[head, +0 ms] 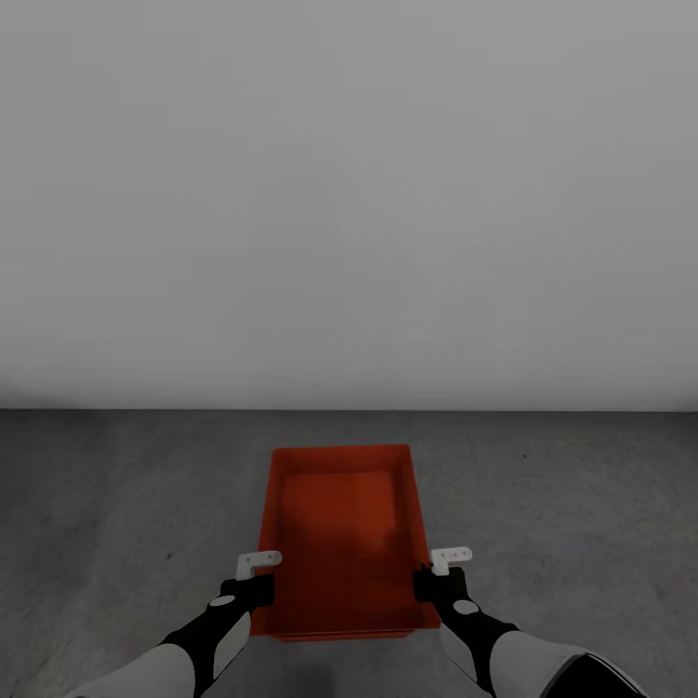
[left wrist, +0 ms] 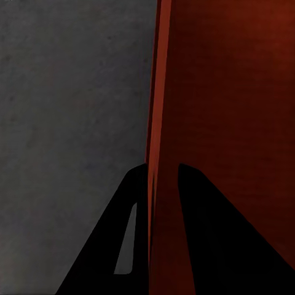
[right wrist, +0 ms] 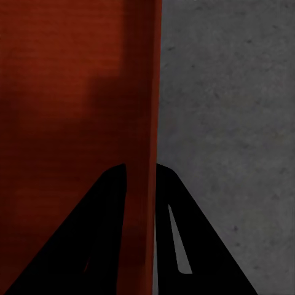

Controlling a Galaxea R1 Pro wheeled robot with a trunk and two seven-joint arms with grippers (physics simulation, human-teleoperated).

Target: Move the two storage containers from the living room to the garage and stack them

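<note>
Orange-red storage container (head: 341, 533) sits low centre of the frame above the grey floor (head: 116, 504); left gripper (head: 254, 589) and right gripper (head: 432, 585) each pinch a side wall.

Head view: high, facing forward and down over the orange-red container (head: 341, 538), floor (head: 116, 504) and wall (head: 349, 194).
Wrist views: close along opposite container walls; all share container and floor.

Place: bare garage-like room, simulator render.
Floor (head: 116, 504): dark grey, speckled, matte concrete.
Wall (head: 349, 194): plain white-grey, unmarked, meeting the floor in a straight line.
Contents: one orange-red storage container (head: 341, 533) above the concrete.
</note>
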